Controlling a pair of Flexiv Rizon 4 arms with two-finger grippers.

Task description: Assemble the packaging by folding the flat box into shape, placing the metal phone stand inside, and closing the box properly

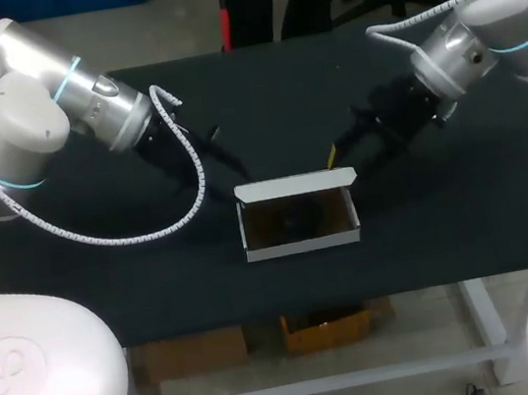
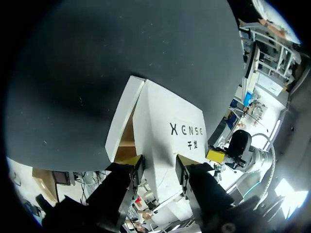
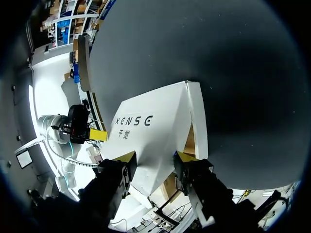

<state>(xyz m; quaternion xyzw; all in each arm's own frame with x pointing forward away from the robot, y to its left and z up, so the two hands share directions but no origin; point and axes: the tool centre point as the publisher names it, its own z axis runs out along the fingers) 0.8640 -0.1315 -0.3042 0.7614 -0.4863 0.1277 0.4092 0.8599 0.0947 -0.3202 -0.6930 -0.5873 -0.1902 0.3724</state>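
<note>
Squarely crosswise: box (image 1: 301, 244), mouth upward.

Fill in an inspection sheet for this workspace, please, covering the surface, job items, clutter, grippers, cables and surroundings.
Surface: black table, dark and even.
Job's things: white box folded into shape and open, its lid raised along the side away from the robot; something dark lies inside, too dim to identify.
Clutter: nothing seen.
Grippers: left gripper and right gripper sit behind the lid, one near each end, fingers open.
Cables: white ribbed hose from the left arm loops low over the table; the right arm's cable arcs above it.
Surroundings: cardboard boxes on the floor under the table, lab shelving further off.
</note>
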